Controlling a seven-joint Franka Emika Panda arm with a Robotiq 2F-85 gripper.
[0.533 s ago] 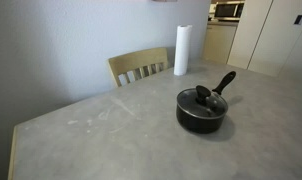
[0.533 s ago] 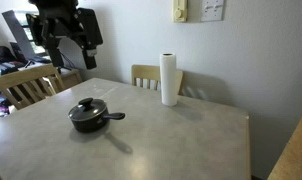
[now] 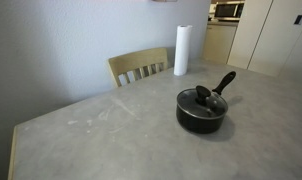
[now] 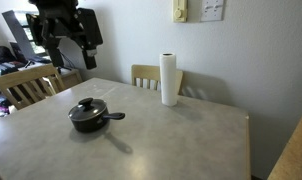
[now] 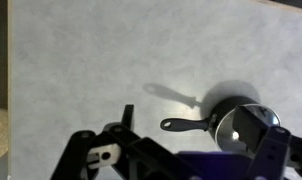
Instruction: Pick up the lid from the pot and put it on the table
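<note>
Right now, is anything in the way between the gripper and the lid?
No, nothing visible. The gripper hangs open high above the table, and only air lies between it and the lid on the pot. The paper roll stands well aside.

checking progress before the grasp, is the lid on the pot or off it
On. In both exterior views the lid sits flat over the pot, knob up; the hand hangs well above, touching neither.

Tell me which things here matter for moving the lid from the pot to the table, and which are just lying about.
Part of the job: the lid, sitting on the pot; the table.

Just lying about: paper towel roll; wooden chair behind it; second wooden chair.
</note>
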